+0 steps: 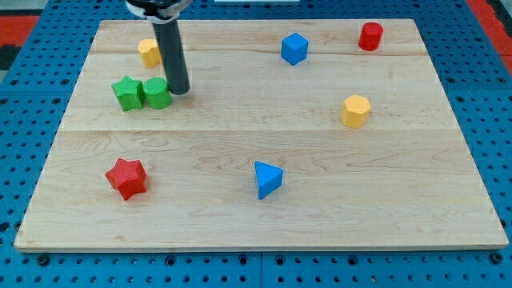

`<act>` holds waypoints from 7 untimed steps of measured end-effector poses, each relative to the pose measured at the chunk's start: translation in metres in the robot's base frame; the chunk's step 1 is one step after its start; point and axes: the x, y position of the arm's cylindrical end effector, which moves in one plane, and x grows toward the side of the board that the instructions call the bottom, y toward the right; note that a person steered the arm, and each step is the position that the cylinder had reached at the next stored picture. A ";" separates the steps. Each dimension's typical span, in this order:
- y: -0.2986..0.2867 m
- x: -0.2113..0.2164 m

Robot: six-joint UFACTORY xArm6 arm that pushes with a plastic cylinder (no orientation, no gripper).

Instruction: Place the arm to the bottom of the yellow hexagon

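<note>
The yellow hexagon (pixel 356 110) sits on the wooden board (pixel 264 200) at the view's right, about mid-height. My tip (pixel 178 90) rests on the board at the view's upper left, far to the left of the yellow hexagon and slightly above its level. The tip touches the right side of a green round block (pixel 157 93), which sits next to a green star-like block (pixel 126 93). A second yellow block (pixel 148 52) lies just up and left of the rod, partly hidden by it.
A blue cube (pixel 294 48) lies at the top centre and a red cylinder (pixel 370 36) at the top right. A red star (pixel 126 177) lies at the lower left and a blue triangle block (pixel 266 178) at the lower centre. Blue pegboard surrounds the board.
</note>
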 end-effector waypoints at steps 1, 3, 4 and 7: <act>-0.019 0.001; 0.097 0.056; 0.109 0.058; 0.233 0.113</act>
